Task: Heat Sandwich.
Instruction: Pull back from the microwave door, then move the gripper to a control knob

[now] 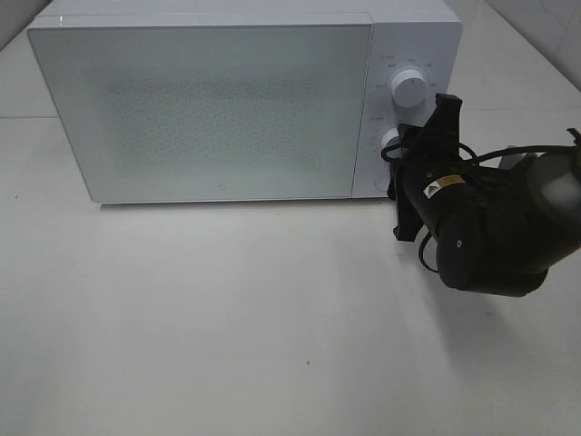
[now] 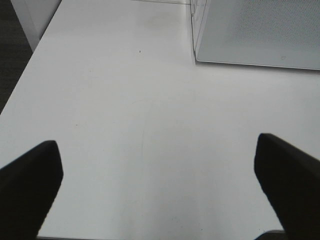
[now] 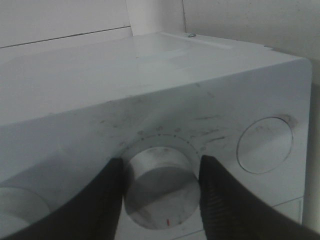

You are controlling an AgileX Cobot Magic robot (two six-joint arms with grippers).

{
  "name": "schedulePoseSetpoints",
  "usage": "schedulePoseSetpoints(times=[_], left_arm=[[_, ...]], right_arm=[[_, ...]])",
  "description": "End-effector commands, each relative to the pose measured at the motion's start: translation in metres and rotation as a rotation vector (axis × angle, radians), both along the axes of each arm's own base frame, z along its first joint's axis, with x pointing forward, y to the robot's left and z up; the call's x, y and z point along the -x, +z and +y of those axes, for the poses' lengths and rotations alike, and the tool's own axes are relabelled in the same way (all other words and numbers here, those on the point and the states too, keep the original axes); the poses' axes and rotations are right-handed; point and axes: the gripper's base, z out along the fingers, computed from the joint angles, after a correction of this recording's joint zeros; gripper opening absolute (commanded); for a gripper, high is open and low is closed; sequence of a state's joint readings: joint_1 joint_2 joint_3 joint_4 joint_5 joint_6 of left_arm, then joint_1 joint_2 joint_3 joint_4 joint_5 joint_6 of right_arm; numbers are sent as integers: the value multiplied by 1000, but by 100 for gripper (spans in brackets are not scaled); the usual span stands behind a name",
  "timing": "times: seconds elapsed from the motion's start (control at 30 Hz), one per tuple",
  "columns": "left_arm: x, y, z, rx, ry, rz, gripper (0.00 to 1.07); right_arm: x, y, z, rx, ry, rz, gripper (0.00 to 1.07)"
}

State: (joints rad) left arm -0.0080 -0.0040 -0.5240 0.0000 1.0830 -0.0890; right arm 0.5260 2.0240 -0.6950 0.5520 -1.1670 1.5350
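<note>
The sandwich is out of view in every frame. The white microwave stands at the back of the table with its frosted door shut, hiding the inside. My right gripper reaches in from the right to the control panel. In the right wrist view, my right gripper has one finger pressed against each side of the lower knob. My left gripper hangs open over bare table, with nothing between its fingers.
The upper knob sits just above the gripped one. A flat round button lies beside it on the panel. The white tabletop spreads in front of the microwave. Tiled walls rise behind the table.
</note>
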Motion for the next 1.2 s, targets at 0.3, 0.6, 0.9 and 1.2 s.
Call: schedulePoseSetpoints(times=[0.3, 0.6, 0.9, 1.2], left_arm=[[2, 0, 0, 4, 5, -25, 100], [2, 0, 0, 4, 5, -25, 100], [2, 0, 0, 4, 5, -25, 100], [2, 0, 0, 4, 5, -25, 100]], right_arm=[[-4, 18, 0, 3, -5, -160, 18], [-4, 18, 0, 8, -6, -162, 41], [-4, 18, 0, 81, 3, -165, 77], [3, 13, -1, 104, 40, -141, 76]])
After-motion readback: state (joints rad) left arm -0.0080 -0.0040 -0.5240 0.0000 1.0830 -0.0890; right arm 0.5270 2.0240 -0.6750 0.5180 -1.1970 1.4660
